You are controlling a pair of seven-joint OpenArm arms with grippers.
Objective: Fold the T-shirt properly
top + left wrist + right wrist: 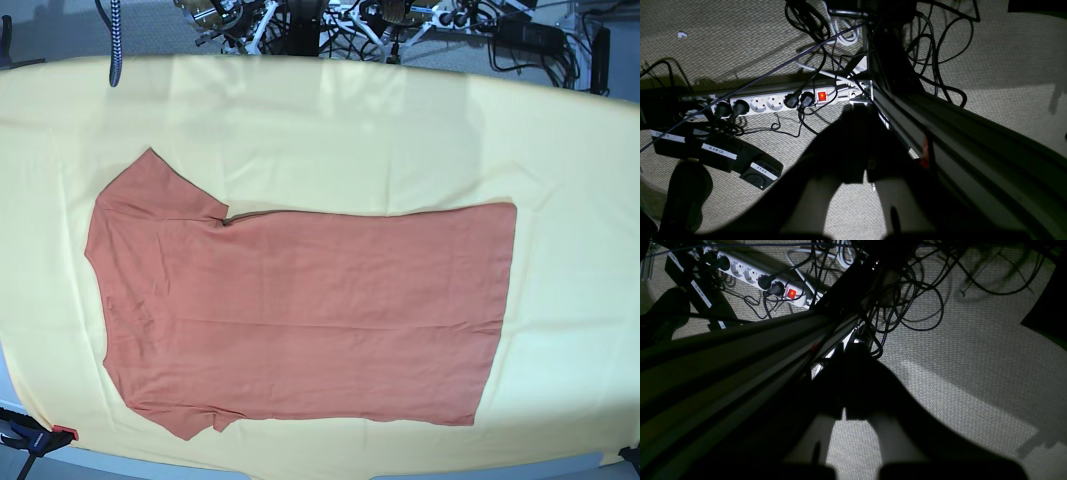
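The rust-orange T-shirt (300,310) lies spread flat on the pale yellow cloth (560,150) in the base view, neck end to the left and hem to the right. One sleeve points to the upper left and the other to the lower left. Parts of both arms show at the top edge of the base view. Both wrist cameras look down at the floor beside the table. My left gripper (857,133) and my right gripper (853,380) appear as dark silhouettes with their fingers together and nothing between them. Both are far from the shirt.
On the carpet lie a white power strip (773,101) with a lit red switch, tangled black cables (907,296), and black pedals labelled ZERO and STOP (720,151). An aluminium frame rail (973,140) runs beside each gripper. A clamp (35,438) grips the table's lower left corner.
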